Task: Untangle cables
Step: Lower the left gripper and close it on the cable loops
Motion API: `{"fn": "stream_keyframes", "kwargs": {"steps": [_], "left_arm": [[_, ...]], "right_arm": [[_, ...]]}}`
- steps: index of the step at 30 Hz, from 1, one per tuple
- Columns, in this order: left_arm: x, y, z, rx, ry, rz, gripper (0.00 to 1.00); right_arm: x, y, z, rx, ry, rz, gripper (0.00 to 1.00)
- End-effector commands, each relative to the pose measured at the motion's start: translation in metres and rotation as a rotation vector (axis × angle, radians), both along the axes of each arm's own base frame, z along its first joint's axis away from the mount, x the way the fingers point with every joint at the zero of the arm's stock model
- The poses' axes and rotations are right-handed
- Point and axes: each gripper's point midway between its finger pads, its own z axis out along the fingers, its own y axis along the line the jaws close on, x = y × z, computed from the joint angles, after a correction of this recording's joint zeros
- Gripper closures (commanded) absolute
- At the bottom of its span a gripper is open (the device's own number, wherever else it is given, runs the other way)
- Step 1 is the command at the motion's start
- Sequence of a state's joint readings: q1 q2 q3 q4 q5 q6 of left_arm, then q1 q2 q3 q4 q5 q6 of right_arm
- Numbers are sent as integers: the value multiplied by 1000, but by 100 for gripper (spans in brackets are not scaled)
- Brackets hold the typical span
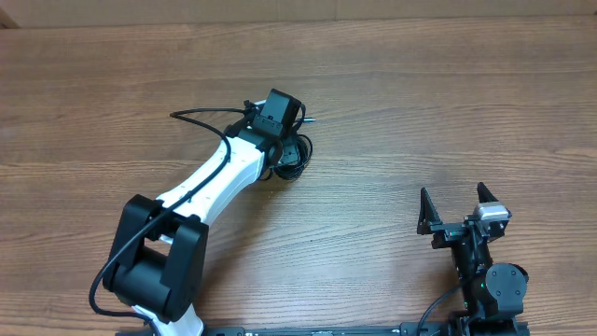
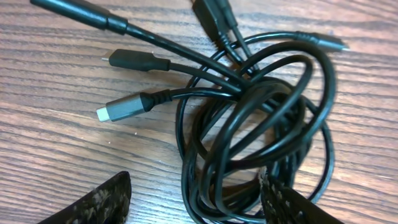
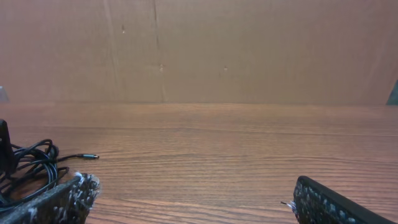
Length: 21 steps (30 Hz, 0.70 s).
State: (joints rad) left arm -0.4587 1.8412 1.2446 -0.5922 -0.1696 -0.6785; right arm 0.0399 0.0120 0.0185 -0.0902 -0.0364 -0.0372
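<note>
The cables (image 2: 261,118) are a knotted bundle of thin black wires on the wooden table, with several plug ends fanning out to the left, one with a silver tip (image 2: 121,110). In the overhead view the bundle (image 1: 297,154) lies mostly under my left wrist. My left gripper (image 2: 196,199) is open and hovers right over the bundle, its right finger over the loops, its left finger over bare wood. My right gripper (image 1: 459,207) is open and empty at the front right, far from the bundle. The right wrist view shows the bundle (image 3: 28,163) at far left with one plug tip (image 3: 90,156) sticking out.
The wooden table (image 1: 420,103) fills the overhead view. A brown cardboard wall (image 3: 199,50) stands behind the table's far edge. The left arm's own thicker black cable (image 1: 201,117) loops beside its wrist.
</note>
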Motion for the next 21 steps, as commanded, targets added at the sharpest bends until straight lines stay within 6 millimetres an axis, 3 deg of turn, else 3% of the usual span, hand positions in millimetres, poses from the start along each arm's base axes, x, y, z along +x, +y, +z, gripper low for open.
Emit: {"fn": "stream_keyframes", "kwargs": {"steps": [1,6,11,12,18,20,21], "left_arm": [[2,-2,-20,32,29,7,34],[-3,-1,-42,47,84,2,43],[-6,-3,-47,42,102,-2,82],[-5,-3,-47,39,101,-1,85],[-6,-4,-43,29,100,2,84],[-6,-4,-41,32,98,-8,77],[-6,-4,-39,34,96,-19,67]], "right_arm": [[0,-3,-2,3,-4,-15,0],[0,-3,-1,4,-5,-15,0],[0,-3,-1,3,-5,-15,0],[0,-3,-1,3,-5,-15,0],[0,-3,-2,3,-4,-15,0],[0,-3,-2,3,-4,-15,0],[0,-3,-2,3,-4,-15,0]]}}
